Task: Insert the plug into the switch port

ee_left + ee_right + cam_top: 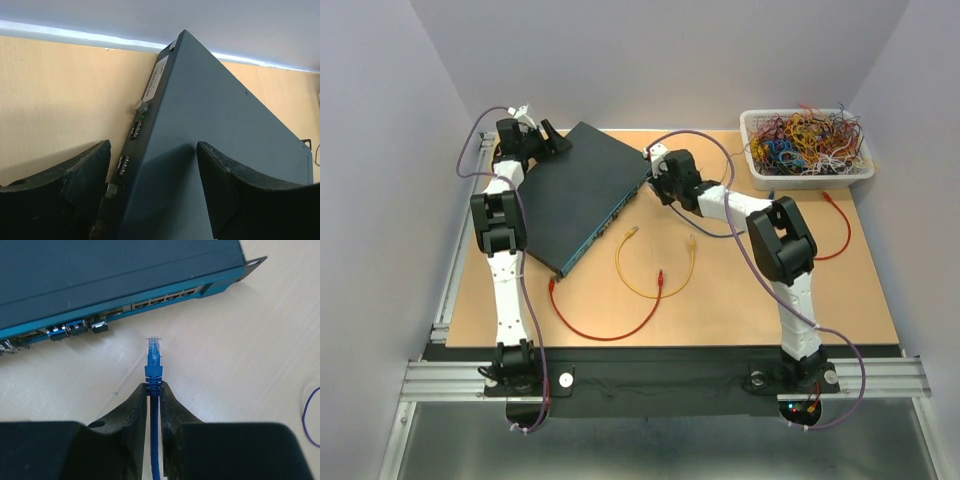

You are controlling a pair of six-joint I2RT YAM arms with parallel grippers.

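The plug [153, 351] — blue, clear tip forward — is pinched by its boot in the closed right gripper [154, 390], just short of the ports [167, 298] on the switch [100, 275]. Square it to a free port, then push straight in. The left gripper [152, 150] gapes astride the switch's back edge — probably bracing. The white label [156, 80] is unreadable.

The switch [580, 190] is dark teal with a brighter teal front face. The plug [153, 351] is clear, on a blue boot [153, 376] and blue cable [154, 440]. The table [740, 300] is tan and carries a yellow cable [620, 268] and a red cable [605, 338]; the basket [815, 180] is white, its wires [805, 135] multicoloured.
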